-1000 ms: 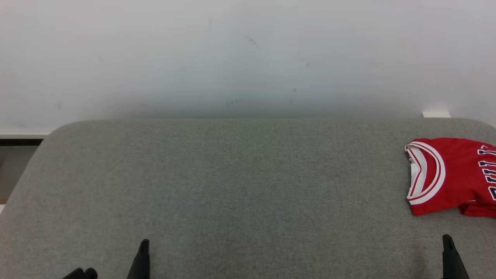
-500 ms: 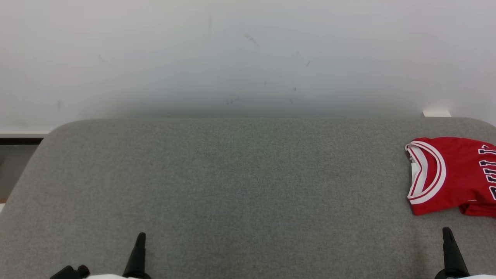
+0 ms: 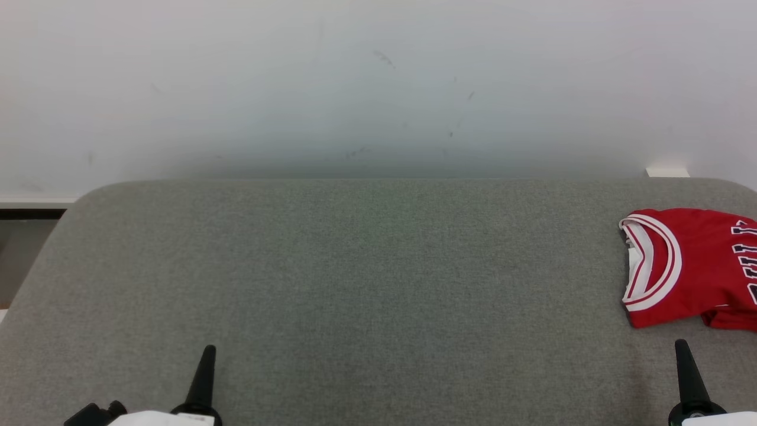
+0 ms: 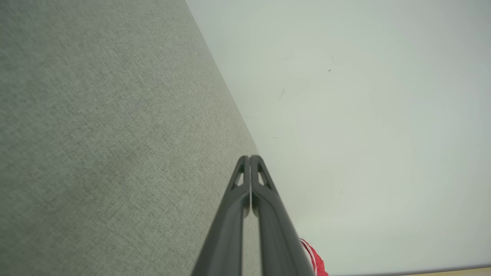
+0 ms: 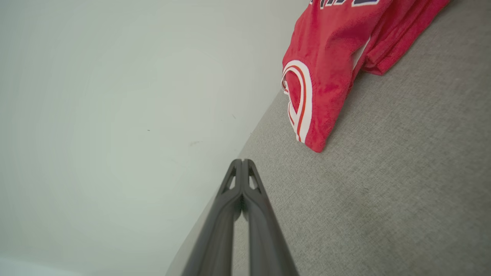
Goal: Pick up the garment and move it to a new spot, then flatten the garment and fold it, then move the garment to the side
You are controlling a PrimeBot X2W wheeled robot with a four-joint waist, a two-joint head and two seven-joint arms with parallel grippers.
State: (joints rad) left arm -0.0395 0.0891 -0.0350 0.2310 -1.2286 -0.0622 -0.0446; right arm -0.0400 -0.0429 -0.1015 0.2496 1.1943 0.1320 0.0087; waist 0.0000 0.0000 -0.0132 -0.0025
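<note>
The garment (image 3: 692,266) is a red jersey with white-and-red trim and dark lettering, folded at the far right of the grey fabric surface (image 3: 355,278) and cut off by the head view's right edge. The right wrist view has the garment (image 5: 330,65) ahead and to the right of the fingers. My right gripper (image 3: 681,346) is shut and empty, just in front of the jersey's near edge and apart from it. My left gripper (image 3: 208,350) is shut and empty at the lower left. A red sliver of the garment (image 4: 316,262) peeks from behind the left fingers (image 4: 249,180).
A pale wall (image 3: 378,89) rises right behind the grey surface's far edge. The surface has rounded corners; past its left edge lies a dark gap and a white ledge (image 3: 29,204). A small white block (image 3: 667,172) sits at the back right.
Both gripper tips have crept a little farther up the head view, and the pale wrists have come in at the bottom edge. The jersey lies where it was.
</note>
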